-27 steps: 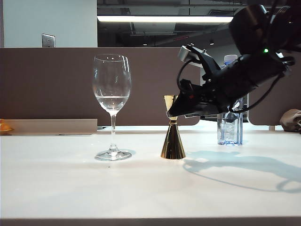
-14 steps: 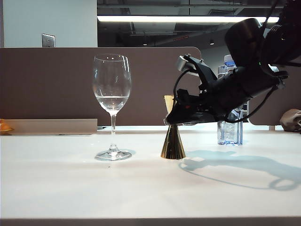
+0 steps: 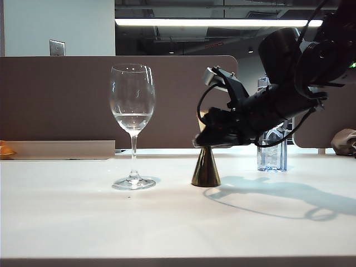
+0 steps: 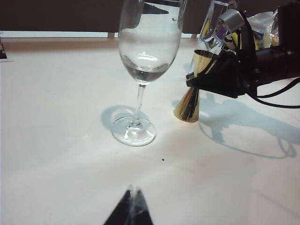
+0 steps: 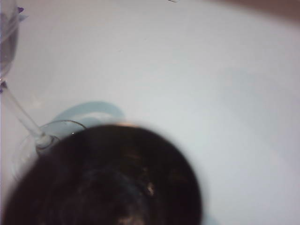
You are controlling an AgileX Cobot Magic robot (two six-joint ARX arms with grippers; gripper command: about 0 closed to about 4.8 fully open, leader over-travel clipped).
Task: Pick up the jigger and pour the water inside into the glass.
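The gold jigger (image 3: pixel 206 169) stands on the white table, to the right of the stemmed glass (image 3: pixel 132 100). The glass holds a little clear water (image 3: pixel 132 119). My right gripper (image 3: pixel 203 139) reaches in from the right and is closing on the jigger's upper cone and waist, hiding them. In the left wrist view the black fingers are closing on the jigger (image 4: pixel 188 105) beside the glass (image 4: pixel 143 47). Any water inside the jigger is hidden. A dark blurred round shape fills the right wrist view, with the glass foot (image 5: pixel 42 140) beside it. My left gripper (image 4: pixel 132 193) is shut, away from both.
A clear plastic bottle (image 3: pixel 271 150) stands behind the right arm. A brown partition (image 3: pixel 55 100) runs along the back of the table (image 3: pixel 167 222). A brown lump (image 3: pixel 345 142) lies at the far right edge.
The right arm has sunk and moved left onto the jigger, and its jaws are closing round the upper cone. The jigger's base has shifted slightly right. The glass has not moved.
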